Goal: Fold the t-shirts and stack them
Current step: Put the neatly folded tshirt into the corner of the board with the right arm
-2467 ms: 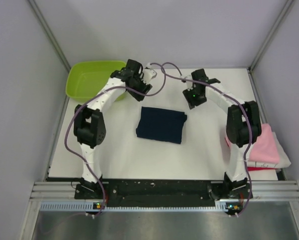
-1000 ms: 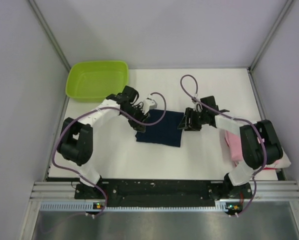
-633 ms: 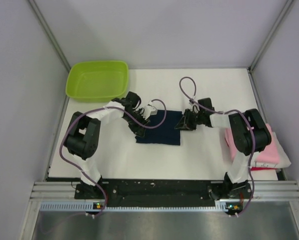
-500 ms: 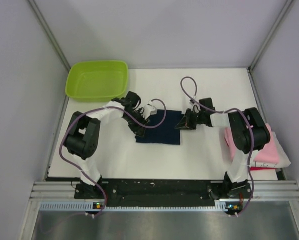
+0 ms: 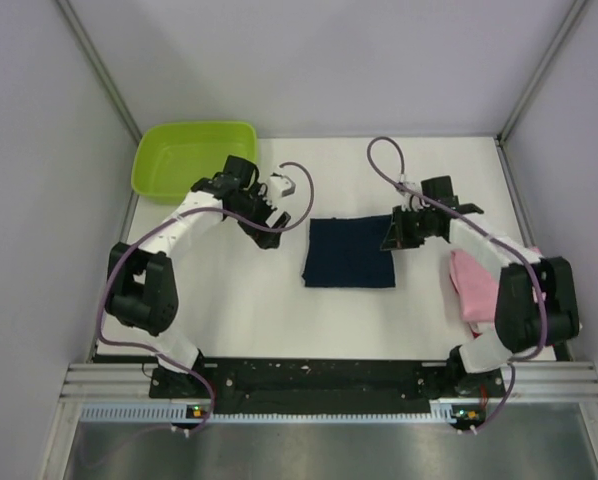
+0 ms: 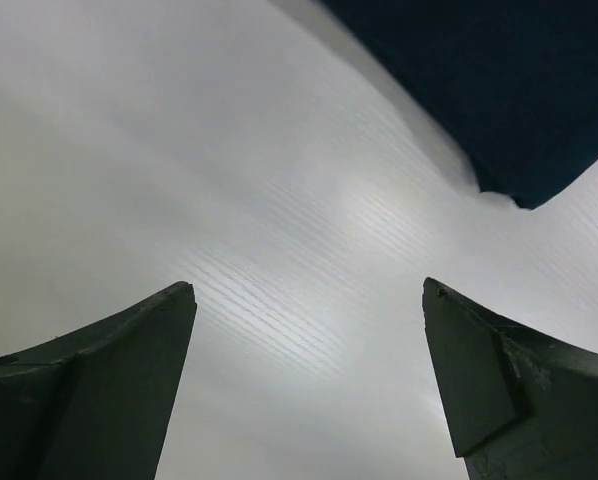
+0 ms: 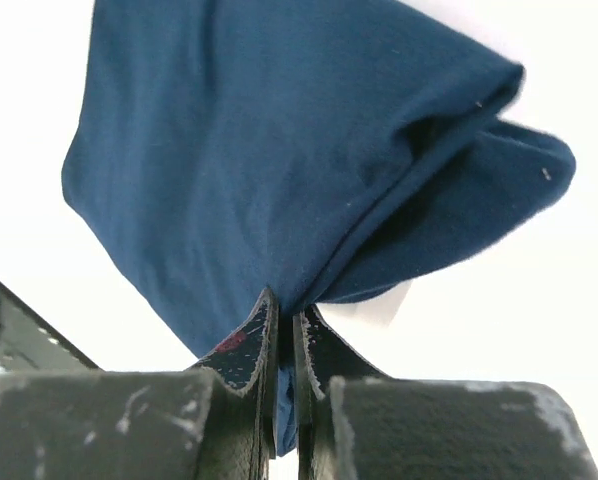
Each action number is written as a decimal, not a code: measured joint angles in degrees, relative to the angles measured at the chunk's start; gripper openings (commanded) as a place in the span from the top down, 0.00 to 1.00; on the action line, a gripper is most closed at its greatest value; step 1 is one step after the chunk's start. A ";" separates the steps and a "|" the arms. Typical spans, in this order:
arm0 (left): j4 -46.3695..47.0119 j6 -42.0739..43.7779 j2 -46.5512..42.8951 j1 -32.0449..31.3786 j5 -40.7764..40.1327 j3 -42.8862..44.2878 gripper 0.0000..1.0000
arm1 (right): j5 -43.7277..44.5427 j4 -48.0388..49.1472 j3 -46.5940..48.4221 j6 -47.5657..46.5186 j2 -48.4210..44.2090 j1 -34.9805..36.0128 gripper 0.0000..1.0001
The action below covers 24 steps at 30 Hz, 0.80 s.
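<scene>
The dark navy t-shirt (image 5: 348, 252) lies folded into a rectangle on the white table (image 5: 239, 300), in the middle. My right gripper (image 5: 393, 233) is at its right edge, shut on a pinch of the navy cloth (image 7: 279, 150), which bunches up from between the closed tips of my right gripper (image 7: 286, 318). My left gripper (image 5: 267, 213) hangs to the left of the shirt, apart from it. It stands wide open in the left wrist view (image 6: 306, 288) over bare table, with a corner of the navy t-shirt (image 6: 479, 80) beyond it. A folded pink t-shirt (image 5: 472, 285) lies at the right, partly behind my right arm.
A lime green tub (image 5: 184, 160) sits at the back left corner of the table. Grey walls close in the left, back and right sides. A black rail (image 5: 319, 378) with the arm bases runs along the near edge.
My right gripper has shut on the navy t-shirt's right edge and pulled it to the right. My left gripper has opened, let go of the shirt and drawn back up and left.
</scene>
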 measured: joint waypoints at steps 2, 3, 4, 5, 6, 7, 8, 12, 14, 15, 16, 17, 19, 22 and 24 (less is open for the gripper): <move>-0.39 0.07 -0.50 0.15 -1.01 1.81 0.01 | 3.72 -4.90 0.02 -4.59 -6.21 -0.02 1.00; -0.66 0.11 -0.66 0.13 -1.33 2.51 0.01 | 5.05 -6.86 0.07 -6.47 -8.59 -0.02 1.00; -0.90 0.13 -0.76 0.13 -1.64 2.95 0.01 | 6.88 -9.35 0.26 -8.66 -11.13 -0.02 1.00; -1.07 0.15 -0.81 0.07 -2.01 3.15 0.01 | 8.90 -12.55 0.81 -10.93 -13.44 -0.02 1.00; -1.36 0.17 -0.83 0.02 -2.36 3.23 0.01 | 10.36 -14.75 1.36 -12.46 -14.82 -0.02 1.00; -1.70 0.17 -0.83 0.02 -2.67 3.23 0.01 | 12.85 -18.58 2.69 -14.58 -16.26 -0.02 1.00; -2.12 0.20 -0.83 0.02 -2.82 3.23 0.01 | 14.67 -21.16 3.82 -15.93 -16.98 -0.02 1.00; -3.30 0.42 -0.87 0.02 -3.54 3.23 0.01 | 22.91 -33.70 11.80 -21.51 -18.16 -0.02 1.00; -3.54 0.52 -0.90 0.04 -3.96 3.23 0.01 | 27.69 -38.75 15.61 -23.85 -18.53 -0.02 1.00; -3.63 0.59 -0.90 0.04 -4.07 3.23 0.01 | 30.38 -41.24 17.07 -24.72 -18.75 -0.02 1.00; -3.65 0.63 -0.90 0.04 -4.20 3.23 0.01 | 32.33 -43.10 18.08 -25.29 -18.93 -0.02 1.00; -3.65 0.76 -0.90 0.04 -4.24 3.23 0.01 | 34.69 -45.16 18.99 -25.86 -19.08 -0.02 1.00; -3.69 1.01 -0.90 0.02 -4.42 3.23 0.01 | 38.95 -48.15 20.41 -26.86 -19.17 -0.02 1.00; -3.76 1.27 -0.90 0.04 -4.50 3.23 0.01 | 44.74 -50.88 21.94 -28.39 -19.67 -0.02 1.00; -3.76 1.42 -0.90 0.04 -4.59 3.23 0.01 | 47.50 -51.89 22.91 -29.73 -20.63 -0.02 1.00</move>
